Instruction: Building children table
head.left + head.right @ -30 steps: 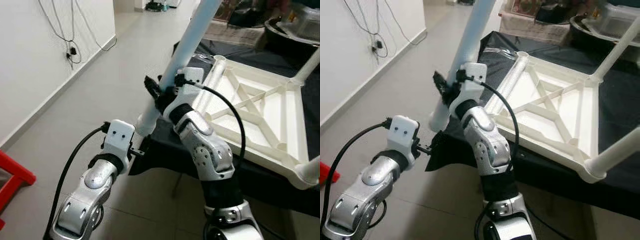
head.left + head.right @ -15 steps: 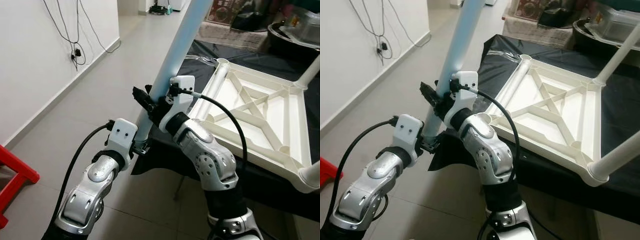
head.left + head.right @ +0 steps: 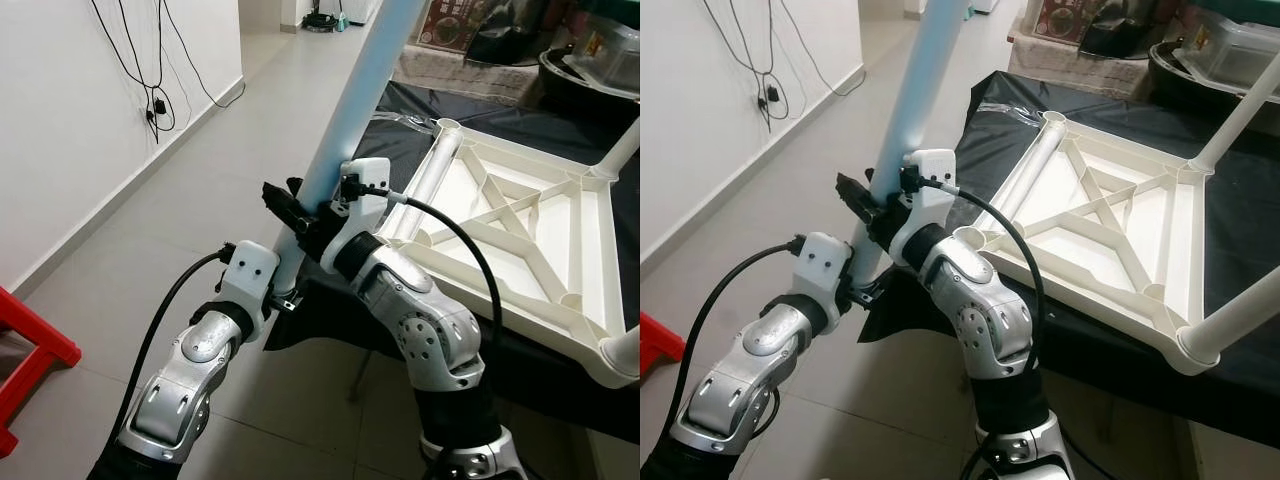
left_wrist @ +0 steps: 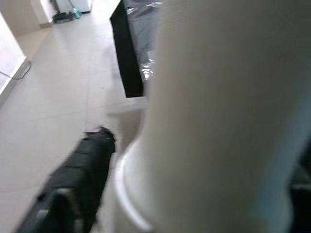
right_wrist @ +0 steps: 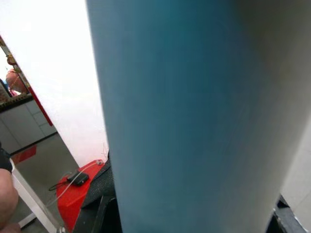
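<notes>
Pale-blue table leg [image 3: 355, 110] is pinched by right pincer [image 3: 300, 212]; left pincer [image 3: 283, 296] grips its lower end, beside upturned white tabletop [image 3: 590, 260].

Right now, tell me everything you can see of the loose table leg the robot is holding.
The table leg is a long, smooth, pale blue-white tube, plastic by its look, tilted so its top leans away and runs out of frame. The right gripper clamps it partway up; the left gripper meets its lower end, beside the black-covered table. It is not yet joined to the upturned white tabletop.
</notes>
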### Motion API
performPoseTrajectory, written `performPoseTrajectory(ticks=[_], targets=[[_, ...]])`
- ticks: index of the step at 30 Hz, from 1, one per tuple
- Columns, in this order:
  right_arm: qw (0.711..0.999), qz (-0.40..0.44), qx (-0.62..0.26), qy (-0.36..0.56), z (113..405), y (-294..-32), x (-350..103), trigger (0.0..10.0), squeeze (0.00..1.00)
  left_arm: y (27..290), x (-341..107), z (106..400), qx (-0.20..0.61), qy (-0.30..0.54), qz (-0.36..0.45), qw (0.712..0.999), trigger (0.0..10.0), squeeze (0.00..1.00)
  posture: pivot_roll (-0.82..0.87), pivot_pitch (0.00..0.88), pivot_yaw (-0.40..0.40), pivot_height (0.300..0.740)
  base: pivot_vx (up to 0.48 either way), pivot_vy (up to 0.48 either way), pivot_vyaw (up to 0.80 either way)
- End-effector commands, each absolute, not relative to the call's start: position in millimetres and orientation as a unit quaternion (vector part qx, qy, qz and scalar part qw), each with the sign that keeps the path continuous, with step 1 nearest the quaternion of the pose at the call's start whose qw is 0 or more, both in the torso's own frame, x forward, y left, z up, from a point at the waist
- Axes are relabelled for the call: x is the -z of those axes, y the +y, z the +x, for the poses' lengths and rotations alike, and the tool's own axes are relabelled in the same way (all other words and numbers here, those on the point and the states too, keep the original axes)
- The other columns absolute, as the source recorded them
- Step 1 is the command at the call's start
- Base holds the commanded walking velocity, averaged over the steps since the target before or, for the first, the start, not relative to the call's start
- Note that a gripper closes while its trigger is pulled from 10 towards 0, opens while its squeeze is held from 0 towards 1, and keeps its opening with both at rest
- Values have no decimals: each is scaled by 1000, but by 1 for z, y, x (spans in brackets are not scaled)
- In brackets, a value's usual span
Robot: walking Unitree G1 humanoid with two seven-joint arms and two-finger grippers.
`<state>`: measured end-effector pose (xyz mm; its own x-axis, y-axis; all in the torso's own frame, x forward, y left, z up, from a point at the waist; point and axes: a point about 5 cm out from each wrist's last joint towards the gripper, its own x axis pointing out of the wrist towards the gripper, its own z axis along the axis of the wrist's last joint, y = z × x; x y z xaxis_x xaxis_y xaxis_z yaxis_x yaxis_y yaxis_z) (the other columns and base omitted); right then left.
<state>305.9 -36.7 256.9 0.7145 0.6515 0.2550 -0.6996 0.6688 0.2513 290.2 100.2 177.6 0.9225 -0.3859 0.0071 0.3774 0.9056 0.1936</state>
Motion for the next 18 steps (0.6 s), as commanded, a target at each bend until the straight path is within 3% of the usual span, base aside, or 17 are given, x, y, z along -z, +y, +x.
performPoseTrajectory(ticks=[1, 13, 14, 18], targets=[[900, 172, -396, -67, 298, -30, -256, 10000, 0, 99, -177, 292, 197, -25, 95, 976, 0, 0, 49, 82, -69, 740, 0, 0, 0], [901, 141, -406, -58, 295, -29, -248, 10000, 0, 99, -174, 291, 201, -35, 96, 974, 0, 0, 49, 78, -68, 740, 0, 0, 0], [903, 122, -407, -67, 296, -31, -247, 10000, 1000, 100, -172, 289, 207, -28, 88, 974, 10000, 0, 50, 73, -67, 740, 0, 0, 0], [901, 83, -418, -80, 299, -39, -245, 10000, 1000, 101, -170, 278, 257, -12, 56, 965, 10000, 0, 50, 72, -66, 740, 0, 0, 0]])
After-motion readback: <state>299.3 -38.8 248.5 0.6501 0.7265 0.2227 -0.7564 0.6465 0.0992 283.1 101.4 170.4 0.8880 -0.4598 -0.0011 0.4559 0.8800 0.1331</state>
